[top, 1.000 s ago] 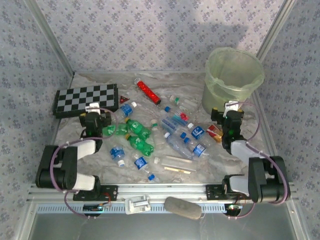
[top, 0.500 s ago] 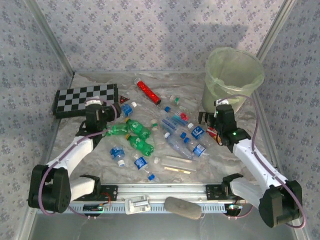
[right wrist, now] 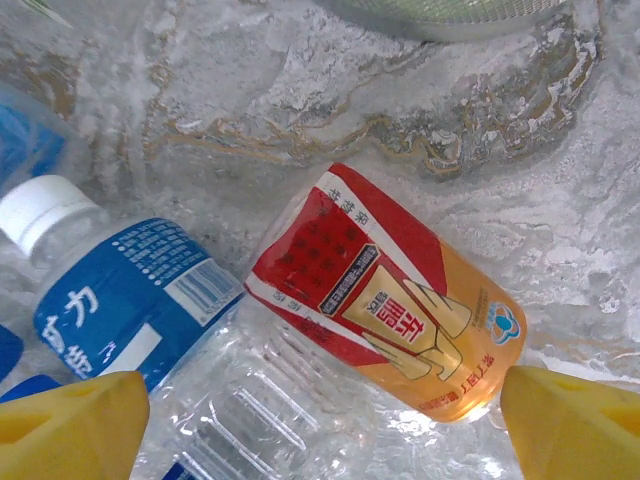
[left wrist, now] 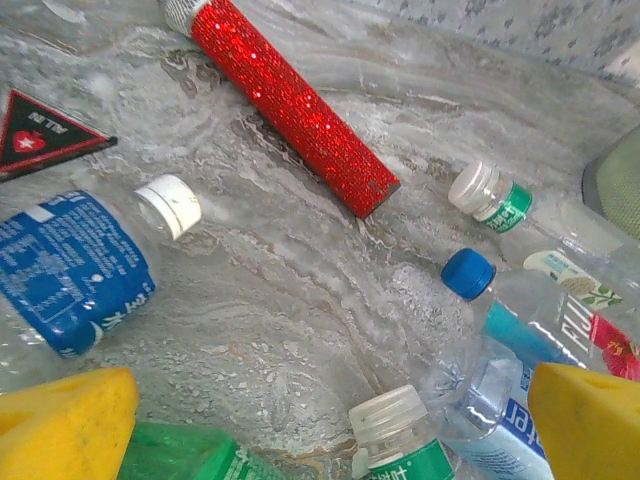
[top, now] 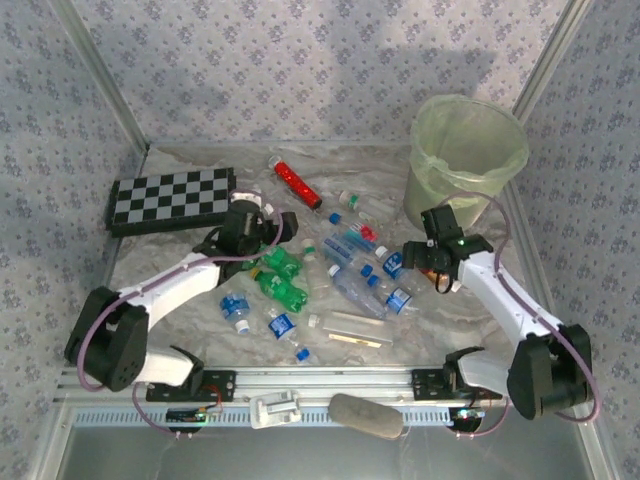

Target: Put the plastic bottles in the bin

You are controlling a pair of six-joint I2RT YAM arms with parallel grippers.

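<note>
Many bottles [top: 340,270] are strewn on the table [top: 470,310], left of the bin [top: 466,160] in the far right corner. The reach-to-grasp step is judged to be in hand. The right gripper [right wrist: 330,430] is held spread over a red-labelled bottle [right wrist: 390,320], the left gripper [left wrist: 325,435] spread over a green bottle [left wrist: 190,460] — lowering and closing are called for next, then a carry to the bin.

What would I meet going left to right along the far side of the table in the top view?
Chequered board → red glitter tube → small clear bottle with a white cap → pale-green bin.
</note>
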